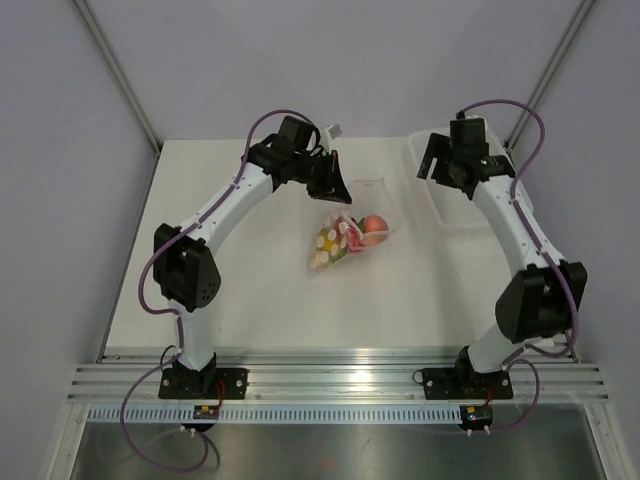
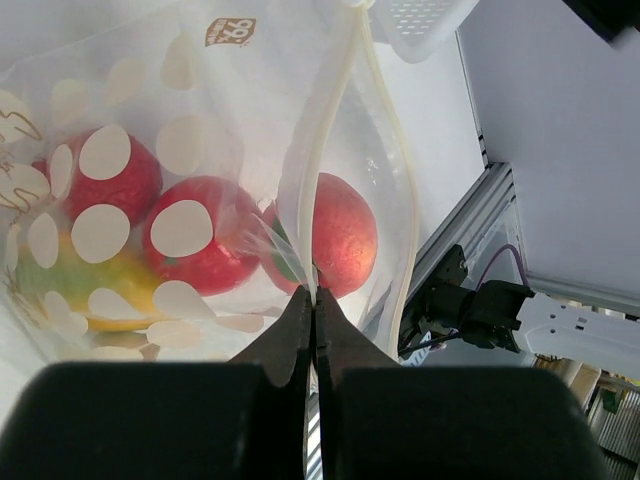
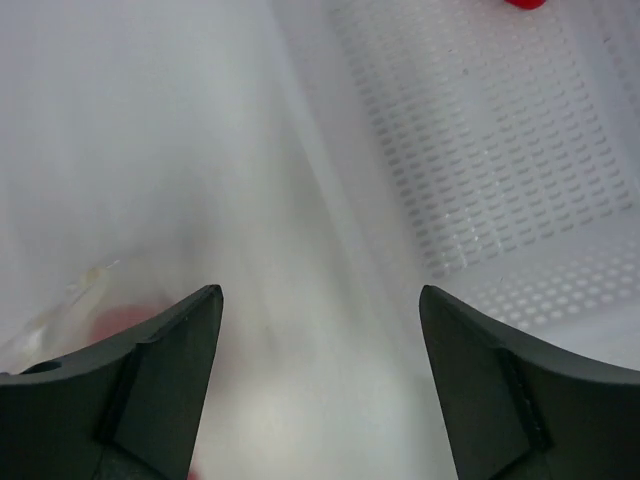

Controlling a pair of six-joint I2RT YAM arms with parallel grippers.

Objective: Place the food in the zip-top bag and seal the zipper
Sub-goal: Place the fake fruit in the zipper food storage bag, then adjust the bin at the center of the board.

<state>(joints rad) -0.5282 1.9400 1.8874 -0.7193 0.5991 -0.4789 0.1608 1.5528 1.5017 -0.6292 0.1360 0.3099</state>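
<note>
1. Left wrist: left tool (image 2: 313, 300) clamped tight on the bag (image 2: 200, 80) at its zipper (image 2: 330, 130).
2. Food (image 2: 195, 245) sits inside, red fruits and a yellow-green one.
3. Top view: bag at mid-tabletop (image 1: 250, 300), just beneath the left tool.
4. Right tool (image 3: 320, 292) gapes wide, empty, by the tray (image 3: 500, 150).

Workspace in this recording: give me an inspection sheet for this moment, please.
Surface: white table, nothing spilled.
Job's things: zip-top bag mid-table; red food and a yellow-green piece inside; zipper strips apart, unsealed.
Clutter: white perforated tray at the right, a red piece in it.
Grippers: left gripper shut on the zip-top bag's zipper edge; right gripper open, holding nothing, beside the tray.
Cables: purple cable looped along each arm, off the bag.
Surroundings: grey walls; aluminium rail at the near edge.
</note>
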